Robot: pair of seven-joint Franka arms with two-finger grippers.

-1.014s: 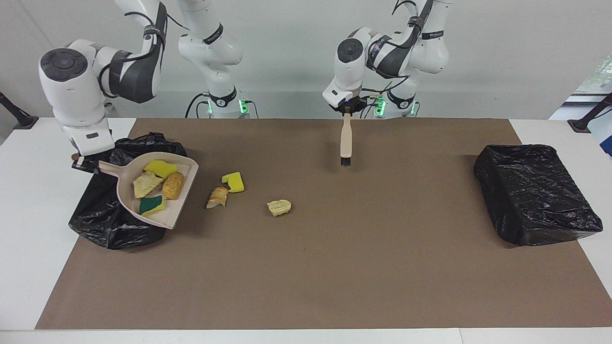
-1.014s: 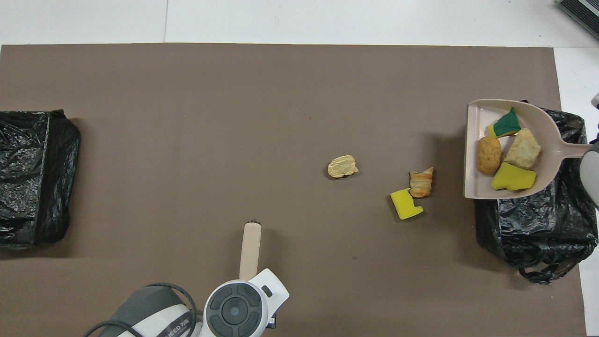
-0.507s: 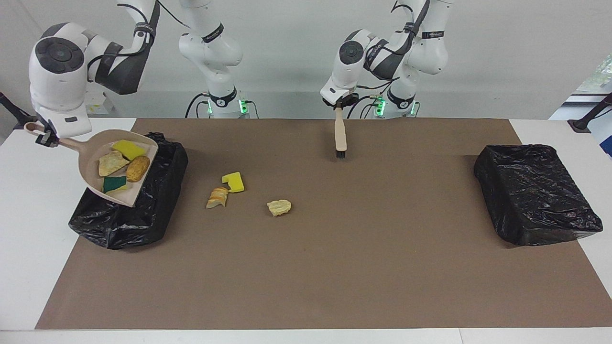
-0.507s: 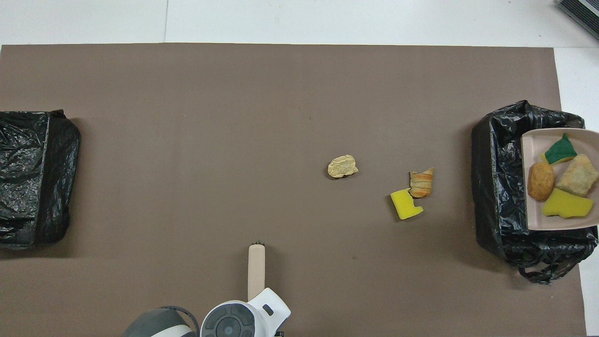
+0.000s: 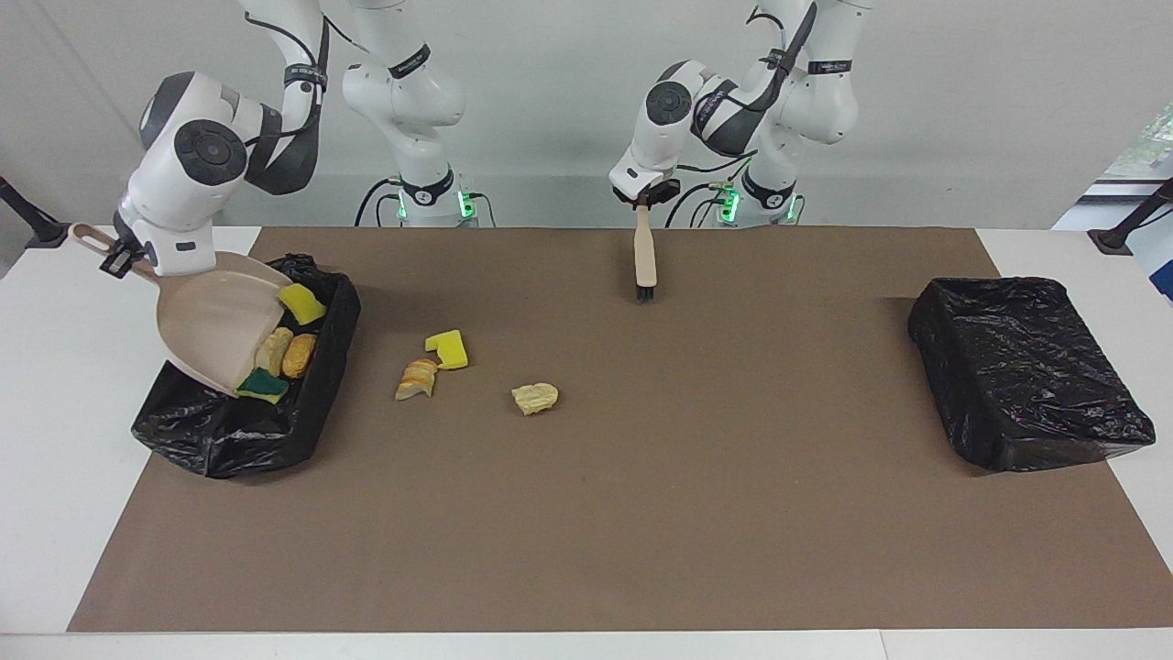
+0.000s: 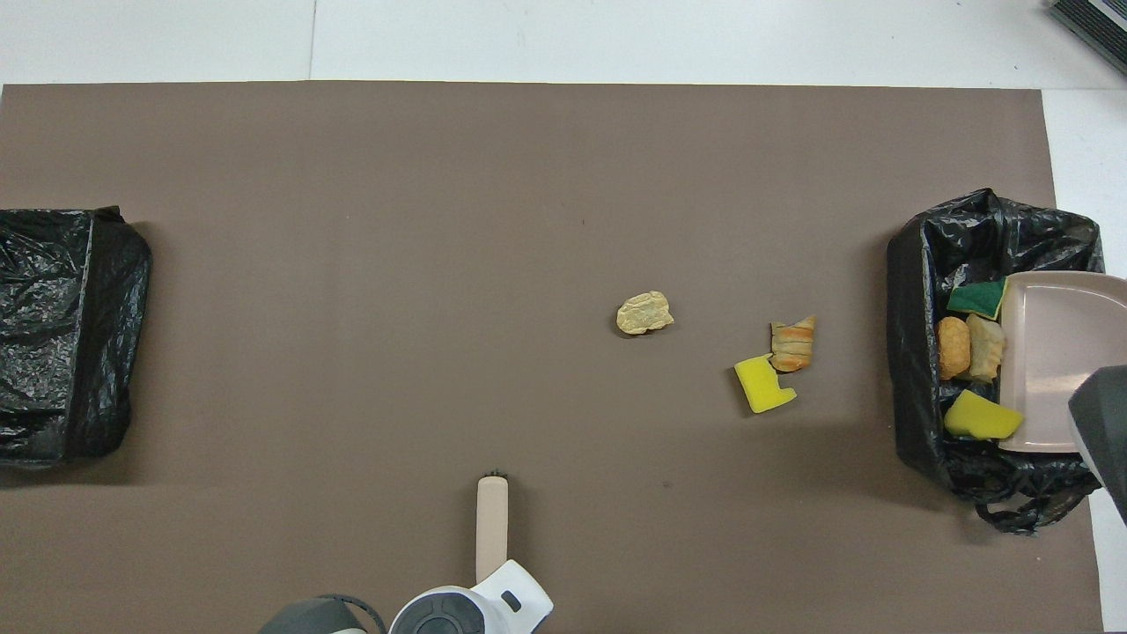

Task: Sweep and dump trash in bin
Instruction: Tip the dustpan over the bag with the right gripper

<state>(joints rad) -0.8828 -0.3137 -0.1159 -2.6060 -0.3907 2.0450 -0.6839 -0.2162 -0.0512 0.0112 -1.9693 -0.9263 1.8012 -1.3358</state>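
four scraps (image 5: 279, 353) slide off your tilted dustpan (image 5: 213, 321) into the bin (image 5: 229, 431): yellow sponge, green-and-yellow piece, tan lump, orange-brown croquette. three lie on the mat (image 5: 641, 513) beside that bin: yellow chunk (image 5: 447, 349), striped lump (image 5: 417, 379), beige lump (image 5: 535, 397). your right gripper (image 5: 115, 259) clenches the dustpan handle; the left gripper (image 5: 646, 194) grips the brush (image 5: 644, 261).

White counter (image 5: 55, 477) under a brown mat (image 5: 641, 513). Second black-bagged bin (image 5: 1026, 371) sits on the mat at the left arm's end, its bag pulled over the top. Grey wall (image 5: 962, 110) at the robots' end. Dark slanted bars (image 5: 1132, 215) at both counter corners by that wall. Dark ridged object (image 6: 1092, 19) cut off at the overhead view's corner, identity unclear.
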